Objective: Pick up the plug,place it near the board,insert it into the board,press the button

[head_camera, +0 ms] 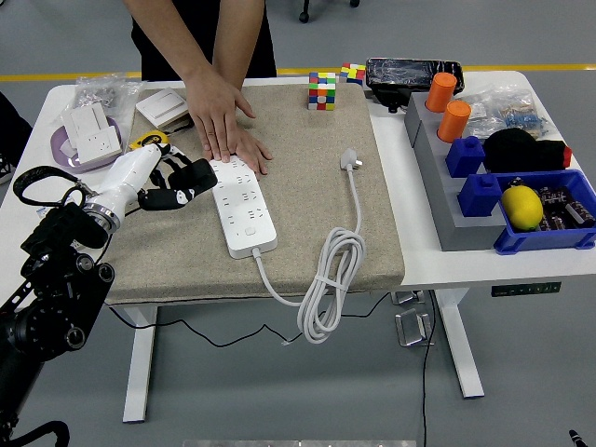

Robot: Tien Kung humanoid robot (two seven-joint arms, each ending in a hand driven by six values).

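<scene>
While your left robot hand (177,181) hovers, fingers closed around a black charger block, beside the board (242,205), reach right for the plug (350,161) and grasp its body.

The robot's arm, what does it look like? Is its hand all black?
No. The left hand has a white shell on its back and black fingers. A silvery ring sits at the wrist, and behind it the arm is chunky black with round joints and a looping black cable.
</scene>
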